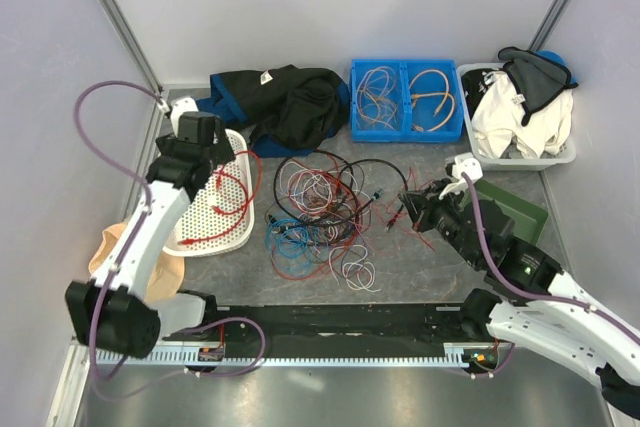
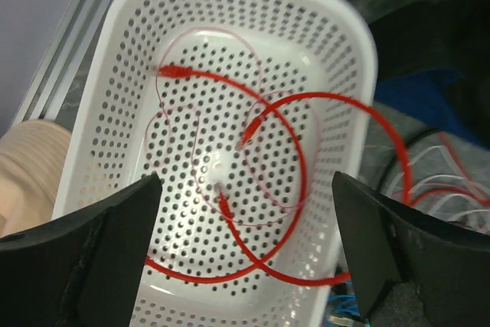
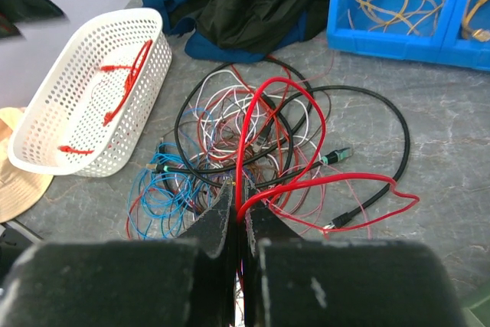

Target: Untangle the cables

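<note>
The table (image 1: 420, 267) is a grey, mottled slab with a dull, stone-like look. At its far edge lies a crumpled dark jacket (image 1: 290, 102), soft and folded. To the right of it are a hard blue bin (image 1: 405, 135) with two compartments and a white tub (image 1: 520, 160).

A white plastic basket (image 1: 205, 215), oblong with rounded corners and pierced all over with small holes, sits at the left, its long axis running near to far.

The cables (image 1: 320, 209) lie in the middle of the table. They are a loose, roughly round heap of thin, glossy wires in red, black, white and blue, and a thicker black one bows out to the right.

The left tool (image 2: 245, 181) hangs over the basket, fingers wide apart and empty. Below it a red wire (image 2: 200, 74) lies in curved loops, one arc crossing the right rim.

The right tool (image 3: 239, 204) is clamped on a red cable (image 3: 314, 112) at the right edge of the heap. From the grip this cable stands in a tall, narrow loop that points, as far as the view shows, toward the jacket, while a flatter lobe trails to the right.
</note>
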Controlling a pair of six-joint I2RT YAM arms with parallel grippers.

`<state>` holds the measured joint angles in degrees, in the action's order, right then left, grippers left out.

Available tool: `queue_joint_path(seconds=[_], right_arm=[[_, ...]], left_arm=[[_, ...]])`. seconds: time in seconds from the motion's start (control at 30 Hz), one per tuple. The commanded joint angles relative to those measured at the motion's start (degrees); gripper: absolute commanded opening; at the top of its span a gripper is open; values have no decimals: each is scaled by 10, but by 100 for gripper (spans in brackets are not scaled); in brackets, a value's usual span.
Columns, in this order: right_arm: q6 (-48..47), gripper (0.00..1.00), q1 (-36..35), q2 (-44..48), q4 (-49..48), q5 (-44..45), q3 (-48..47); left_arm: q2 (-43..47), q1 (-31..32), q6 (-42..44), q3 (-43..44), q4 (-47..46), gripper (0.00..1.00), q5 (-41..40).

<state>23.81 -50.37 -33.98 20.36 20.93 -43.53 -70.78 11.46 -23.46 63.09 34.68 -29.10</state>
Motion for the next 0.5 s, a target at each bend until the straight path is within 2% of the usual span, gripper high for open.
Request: queue_joint_path(seconds=[0.0,0.13,0.2,0.33,0.47], right_arm=[[11,0,2,-37,-50,-17,-9],[11,0,1,-106,-94,-30,-31],[8,0,1,-136,-121,-42,-63],[-9,0,1,-247,-153,-69,-146],[-13,0,0,-339,-182,-85,-253]], left_arm=[[96,15,-36,69,-7,100,61],[192,58,-52,45,-32,100,161],[232,98,-69,-14,-58,100,198],[314,183,-118,-122,-96,100,214],[383,273,-172,-209,-94,100,179]])
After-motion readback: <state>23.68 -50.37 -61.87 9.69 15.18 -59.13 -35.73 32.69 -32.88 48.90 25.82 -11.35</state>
